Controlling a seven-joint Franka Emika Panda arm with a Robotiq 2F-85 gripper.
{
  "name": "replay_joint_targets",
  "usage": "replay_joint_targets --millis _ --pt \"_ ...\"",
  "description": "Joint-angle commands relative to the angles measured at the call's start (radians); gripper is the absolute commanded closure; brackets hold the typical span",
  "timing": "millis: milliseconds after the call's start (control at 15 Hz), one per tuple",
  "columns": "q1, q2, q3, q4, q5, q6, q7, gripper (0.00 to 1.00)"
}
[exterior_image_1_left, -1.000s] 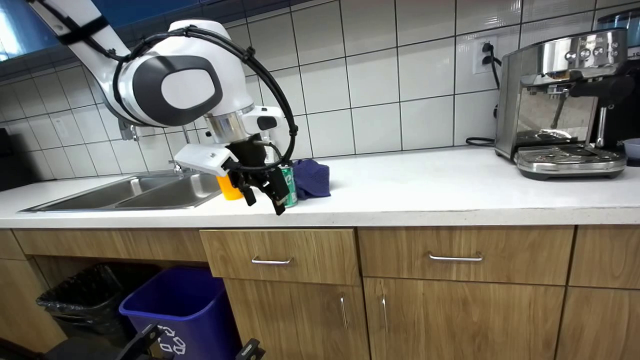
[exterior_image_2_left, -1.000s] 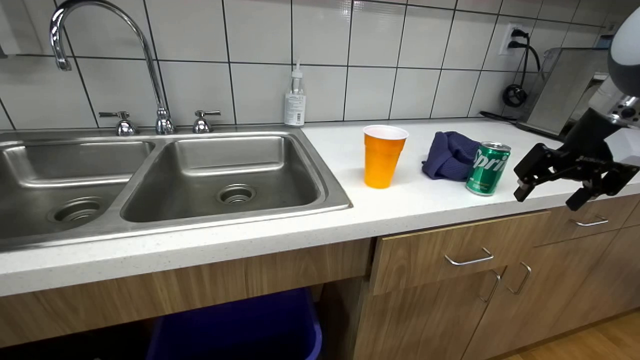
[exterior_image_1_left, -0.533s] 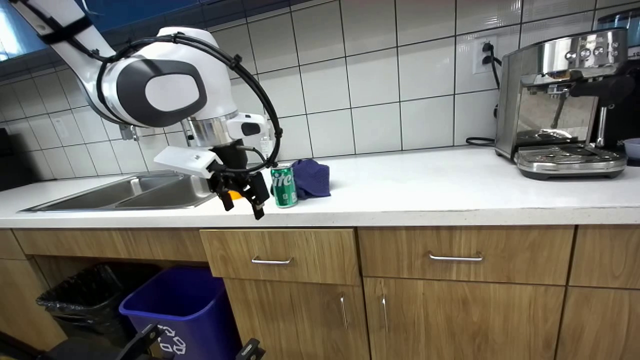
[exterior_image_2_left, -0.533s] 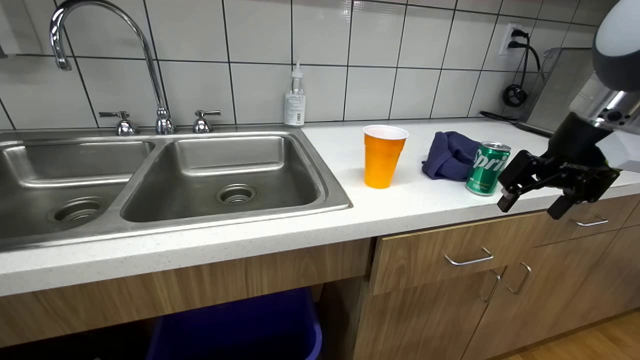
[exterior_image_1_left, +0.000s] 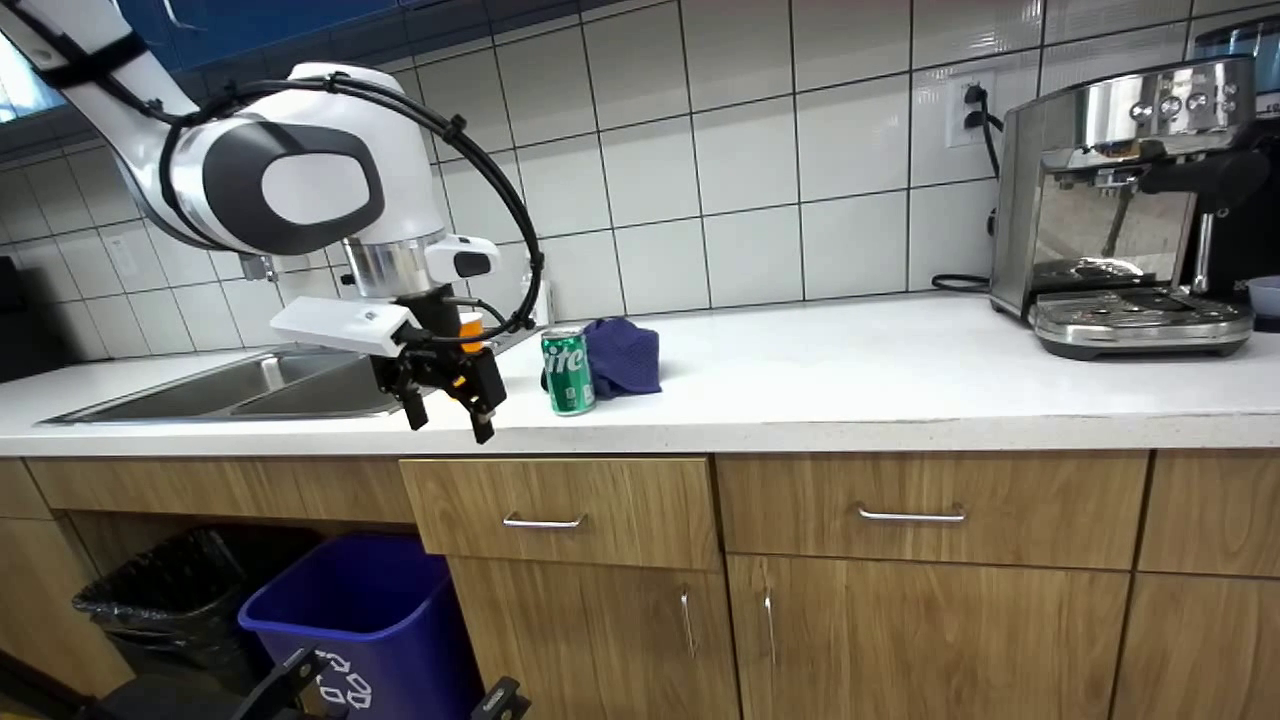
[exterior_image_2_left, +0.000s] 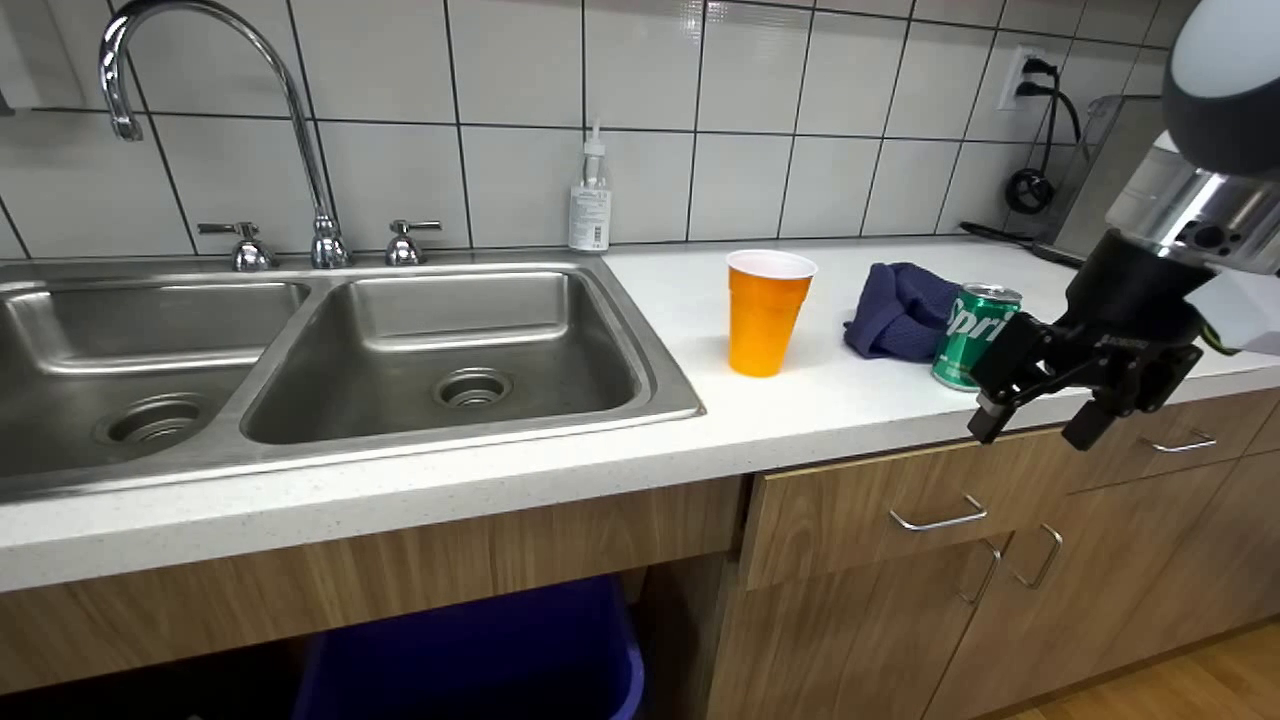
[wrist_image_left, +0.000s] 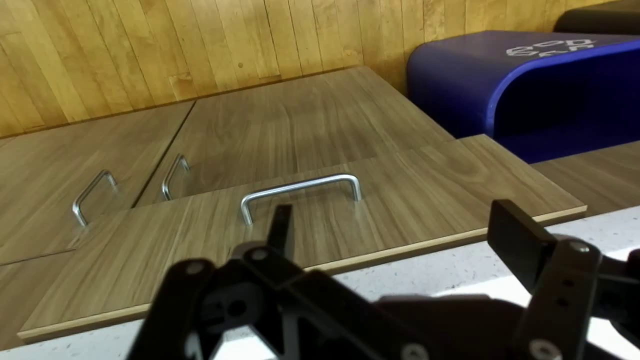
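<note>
Two black fingers (wrist_image_left: 520, 245) of the gripper (exterior_image_2_left: 1036, 428) stand spread wide with nothing between them, pointing downward near the front edge of the white tabletop (exterior_image_2_left: 830, 405); no contact shows. Nearest is the wooden drawer (wrist_image_left: 330, 225), whose handle (wrist_image_left: 300, 187) lies at about ten o'clock from the gap between the fingertips in the wrist view. The drawer's front juts out a little, so it is probably not pushed fully home, and the handle likely bows outward to leave room behind its bar. From the gripper in an exterior view, the green Sprite can (exterior_image_2_left: 965, 335) sits at eleven o'clock, upright on its flat base, the bunched towel (exterior_image_2_left: 895, 315) just beside it; the orange cup (exterior_image_2_left: 762, 320) is farther off toward ten o'clock, standing on its narrow foot, rim up, presumably to hold a drink. The blue recycling bin (wrist_image_left: 450, 80), near one o'clock in the wrist view, seems tucked below the tabletop to save room. Streaky brown grain and a paler edge mark the drawer, smooth rounded metal the handle, fine specks the tabletop; the towel looks soft and textured, the can is a glossy cylinder, and the cup a tapering, plastic-looking tumbler with a white inside.
</note>
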Motion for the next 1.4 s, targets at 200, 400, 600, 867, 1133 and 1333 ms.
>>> replay_joint_targets --millis 200,400,600,867,1133,1333 --pt "-0.031 -0.115 0.021 -0.007 -0.154 -0.147 0.034 0.0" --pt "-0.032 -0.151 0.017 -0.008 -0.167 -0.163 0.041 0.0" --pt "-0.051 -0.175 0.014 -0.007 -0.157 -0.156 0.067 0.0" --pt "-0.088 -0.202 0.014 -0.007 -0.155 -0.164 0.1 0.0" --pt "-0.107 -0.212 0.013 -0.006 -0.157 -0.199 0.091 0.0" --pt "-0.087 -0.223 -0.009 -0.006 -0.132 -0.255 0.06 0.0"
